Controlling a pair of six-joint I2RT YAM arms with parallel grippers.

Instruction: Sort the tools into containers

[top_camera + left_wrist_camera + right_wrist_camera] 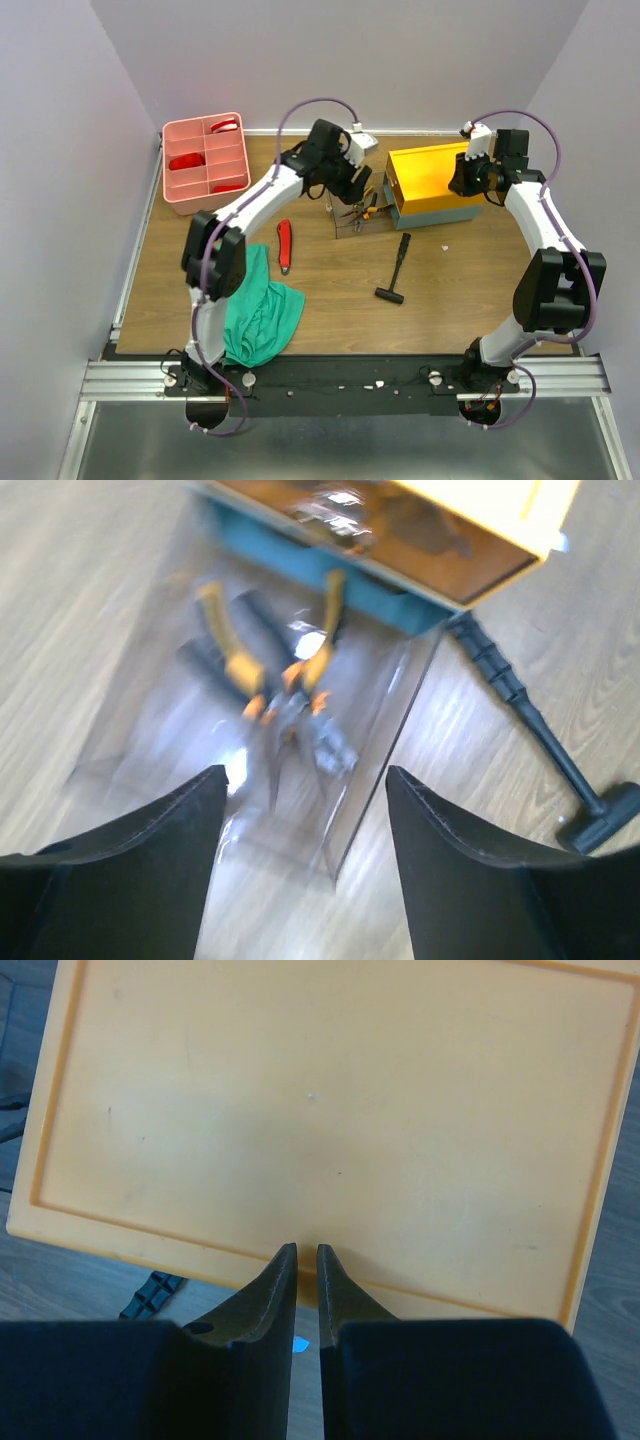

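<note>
My left gripper is open and empty, hovering over a clear plastic drawer pulled out at the left side of the toolbox, which has a yellow top and a grey base. In the drawer lie orange-handled pliers, seen between my open fingers. My right gripper is shut and empty at the toolbox's right side; in its wrist view the fingertips sit over the yellow lid. A black hammer lies on the table. A red-handled tool lies left of centre. The pink tray holds red tools.
A green cloth lies bunched near the left arm's base. The hammer also shows in the left wrist view, right of the drawer. The table's left side has a metal edge rail.
</note>
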